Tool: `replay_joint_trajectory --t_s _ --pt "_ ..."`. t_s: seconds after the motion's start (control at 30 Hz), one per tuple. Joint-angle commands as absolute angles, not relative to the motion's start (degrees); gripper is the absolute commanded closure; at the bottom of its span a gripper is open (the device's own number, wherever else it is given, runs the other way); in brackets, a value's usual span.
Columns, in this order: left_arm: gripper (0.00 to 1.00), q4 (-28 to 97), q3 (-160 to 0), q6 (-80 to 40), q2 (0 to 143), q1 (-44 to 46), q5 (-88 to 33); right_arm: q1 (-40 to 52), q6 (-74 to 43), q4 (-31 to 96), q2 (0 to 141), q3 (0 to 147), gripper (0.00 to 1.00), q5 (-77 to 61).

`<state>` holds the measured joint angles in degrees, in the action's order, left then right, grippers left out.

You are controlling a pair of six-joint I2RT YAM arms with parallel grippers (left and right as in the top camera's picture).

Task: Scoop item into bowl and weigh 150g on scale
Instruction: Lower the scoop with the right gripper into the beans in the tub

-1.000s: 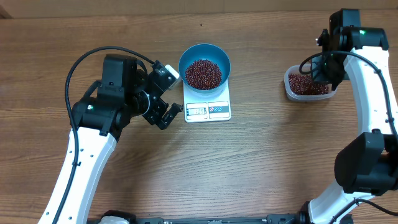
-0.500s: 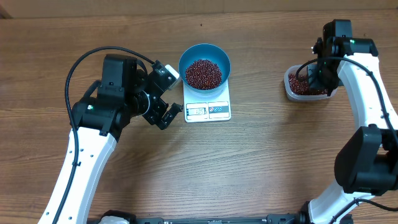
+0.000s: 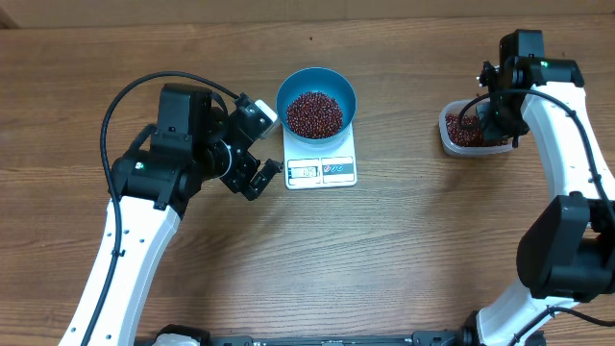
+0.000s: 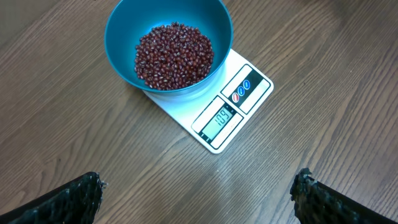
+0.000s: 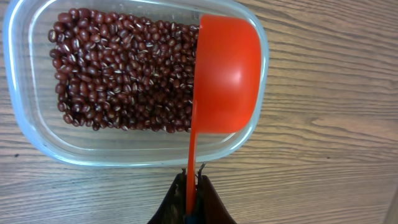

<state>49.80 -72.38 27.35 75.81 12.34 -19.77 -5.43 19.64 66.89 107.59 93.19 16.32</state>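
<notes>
the right claw (image 5: pixel 190 198) grips the orange scoop (image 5: pixel 227 74) by its handle, which points straight out from it. the empty scoop hangs over one end of the clear tub (image 5: pixel 37 146), with the beans (image 5: pixel 118 74) just beside it. the left claw (image 4: pixel 199 193) is open, holding nothing, near the blue bowl (image 4: pixel 121 37) on the scale (image 4: pixel 249 87).

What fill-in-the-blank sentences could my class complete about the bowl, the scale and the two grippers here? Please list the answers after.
1. The blue bowl of beans stands on the white ____.
2. The right gripper grips the handle of an orange ____.
3. The left gripper holds nothing; its jaws are ____.
Answers: scale; scoop; open.
</notes>
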Motion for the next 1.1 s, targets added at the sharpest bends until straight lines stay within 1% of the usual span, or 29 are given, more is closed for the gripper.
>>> replay_joint_trajectory --t_s 0.0,0.23,0.47,0.9,1.07 --pt "0.01 49.9 -73.3 26.7 74.9 12.0 -20.6 -5.3 21.2 66.7 108.4 92.5 0.96 18.0" --pt "0.0 49.9 -73.3 26.8 74.9 12.0 -20.6 -5.3 21.3 66.7 111.9 89.0 0.96 18.6" --pt "0.0 49.9 -73.3 26.7 74.9 12.0 -20.6 -5.2 21.1 68.6 112.3 87.7 0.96 16.8" --pt "0.0 49.9 -73.3 26.7 74.9 12.0 -20.6 -5.3 20.8 70.3 112.3 87.7 0.96 -8.7" --pt "0.01 49.9 -73.3 26.7 74.9 12.0 -20.6 -5.3 15.3 70.4 112.3 87.7 0.96 -10.7"
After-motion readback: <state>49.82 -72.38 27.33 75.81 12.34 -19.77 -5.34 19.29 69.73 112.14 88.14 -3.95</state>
